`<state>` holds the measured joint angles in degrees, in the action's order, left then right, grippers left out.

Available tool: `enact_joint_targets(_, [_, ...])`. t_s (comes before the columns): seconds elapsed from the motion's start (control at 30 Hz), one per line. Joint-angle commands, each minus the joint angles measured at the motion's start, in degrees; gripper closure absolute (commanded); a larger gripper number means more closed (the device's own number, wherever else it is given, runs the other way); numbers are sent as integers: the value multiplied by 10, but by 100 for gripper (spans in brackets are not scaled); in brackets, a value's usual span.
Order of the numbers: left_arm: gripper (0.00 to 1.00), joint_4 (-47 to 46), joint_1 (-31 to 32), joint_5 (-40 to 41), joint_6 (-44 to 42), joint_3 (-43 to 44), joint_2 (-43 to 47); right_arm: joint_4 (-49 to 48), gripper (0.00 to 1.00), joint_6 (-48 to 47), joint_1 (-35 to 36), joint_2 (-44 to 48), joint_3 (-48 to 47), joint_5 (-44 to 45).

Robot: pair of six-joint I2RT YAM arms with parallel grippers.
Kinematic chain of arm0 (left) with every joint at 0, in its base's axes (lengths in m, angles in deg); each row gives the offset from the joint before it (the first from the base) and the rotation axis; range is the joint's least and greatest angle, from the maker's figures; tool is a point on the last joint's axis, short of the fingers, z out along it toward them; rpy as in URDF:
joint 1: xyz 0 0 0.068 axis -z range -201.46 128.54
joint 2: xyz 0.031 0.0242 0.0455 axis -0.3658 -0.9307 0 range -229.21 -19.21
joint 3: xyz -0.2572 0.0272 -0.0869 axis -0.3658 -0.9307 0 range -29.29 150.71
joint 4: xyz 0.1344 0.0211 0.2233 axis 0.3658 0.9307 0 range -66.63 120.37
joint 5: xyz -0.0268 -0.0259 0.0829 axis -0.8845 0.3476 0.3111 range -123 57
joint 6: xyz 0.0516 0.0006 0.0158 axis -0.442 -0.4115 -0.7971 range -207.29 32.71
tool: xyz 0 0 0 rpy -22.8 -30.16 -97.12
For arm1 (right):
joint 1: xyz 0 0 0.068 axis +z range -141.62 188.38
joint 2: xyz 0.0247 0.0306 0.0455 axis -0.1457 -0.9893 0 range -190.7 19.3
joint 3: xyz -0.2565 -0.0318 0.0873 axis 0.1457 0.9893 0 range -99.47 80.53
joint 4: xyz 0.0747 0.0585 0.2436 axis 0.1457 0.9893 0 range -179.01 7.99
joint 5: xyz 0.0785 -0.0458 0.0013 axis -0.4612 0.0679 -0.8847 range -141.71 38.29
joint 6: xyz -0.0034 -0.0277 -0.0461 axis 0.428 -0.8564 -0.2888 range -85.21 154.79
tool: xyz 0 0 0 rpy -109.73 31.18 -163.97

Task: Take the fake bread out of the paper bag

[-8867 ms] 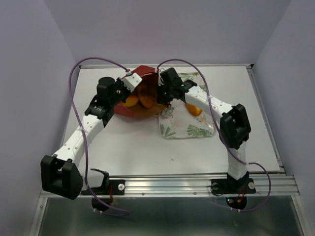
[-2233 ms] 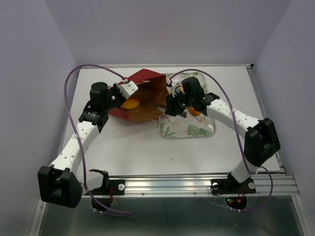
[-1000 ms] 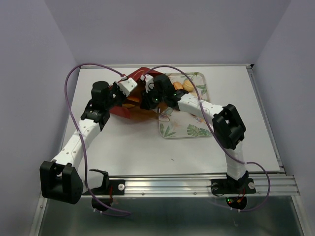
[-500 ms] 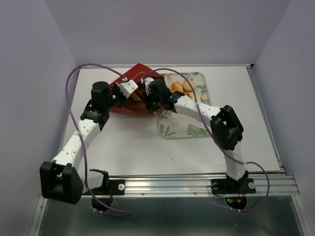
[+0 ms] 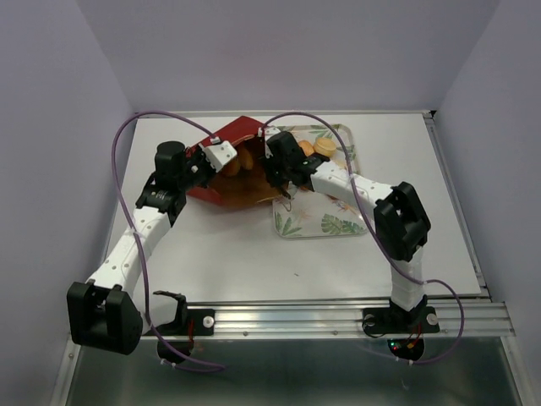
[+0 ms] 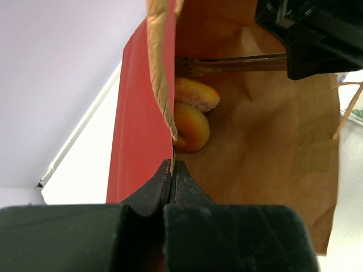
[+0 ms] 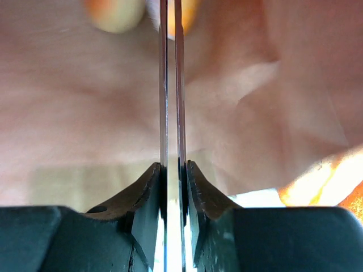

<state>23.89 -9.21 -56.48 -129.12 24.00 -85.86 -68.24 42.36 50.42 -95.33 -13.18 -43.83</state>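
Observation:
The dark red paper bag (image 5: 221,188) lies on its side, mouth toward the tray. My left gripper (image 5: 221,154) is shut on its upper edge, pinching the red wall (image 6: 136,124) and holding the mouth open. Inside, in the left wrist view, are a ring-shaped bagel (image 6: 190,126) and a loaf (image 6: 197,94) on the brown lining. My right gripper (image 5: 275,172) is at the bag's mouth, shut on thin metal tongs (image 7: 170,85) whose blades (image 6: 232,64) reach toward the bread. The bread appears blurred at the top of the right wrist view (image 7: 113,14).
The leaf-patterned tray (image 5: 338,224) sits right of the bag, with orange bread pieces (image 5: 324,147) at its far end, partly behind the right arm. Purple cables arch over both arms. The table's back edge lies just beyond the bag.
The right gripper went from the tray back to the bag's mouth and has now shifted slightly right. The left gripper keeps its hold on the bag's edge.

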Motion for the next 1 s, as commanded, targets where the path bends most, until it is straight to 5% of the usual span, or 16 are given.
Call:
enact_joint_targets(0.0, [100,-39,-3,5,20,26,-13,-20,99,18,0,67,1,-52])
enact_joint_targets(0.23, [100,-43,1,4,24,32,-21,6,97,62,0,87,16,-57])
enact_joint_targets(0.97, [100,-43,8,5,53,45,-29,104,59,111,0,19,-63,-33])
